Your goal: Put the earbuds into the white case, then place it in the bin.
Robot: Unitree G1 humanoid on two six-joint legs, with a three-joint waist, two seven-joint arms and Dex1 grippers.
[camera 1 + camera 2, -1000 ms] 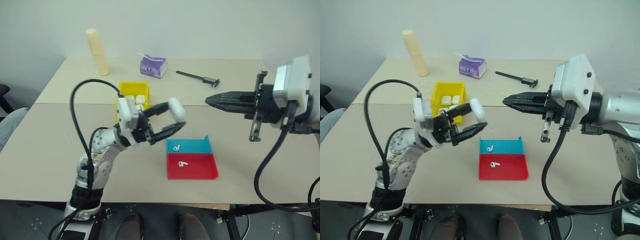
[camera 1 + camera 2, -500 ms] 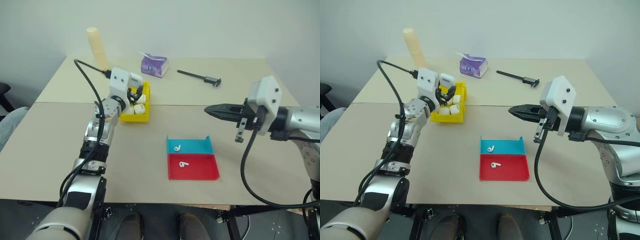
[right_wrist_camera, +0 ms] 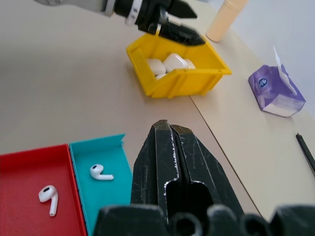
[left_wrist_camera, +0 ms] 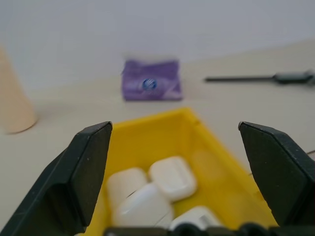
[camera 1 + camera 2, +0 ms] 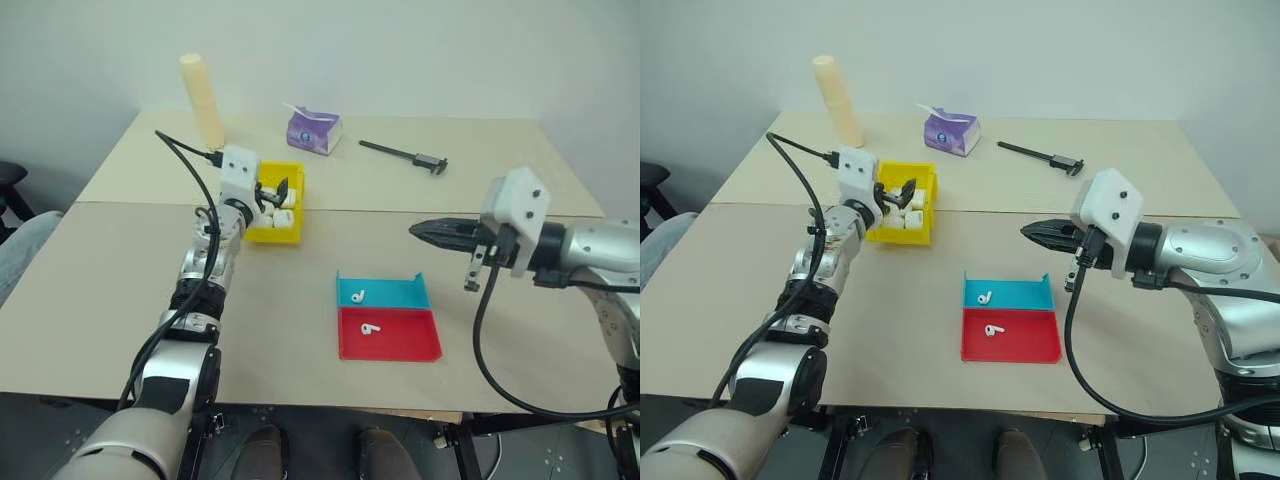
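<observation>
Left hand hangs released over the yellow bin; white cases lie inside, likely where the drop goes. Right hand clenched, empty, waits above the surface. Earbuds sit in blue tray and red tray.

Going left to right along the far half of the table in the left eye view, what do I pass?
Beige cylinder → yellow bin with white cases → purple tissue pack → black caliper.

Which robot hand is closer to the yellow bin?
Left. The left gripper hangs open right over the yellow bin with its white cases. The right gripper is shut, well off to the side, above the table near the blue tray.
</observation>
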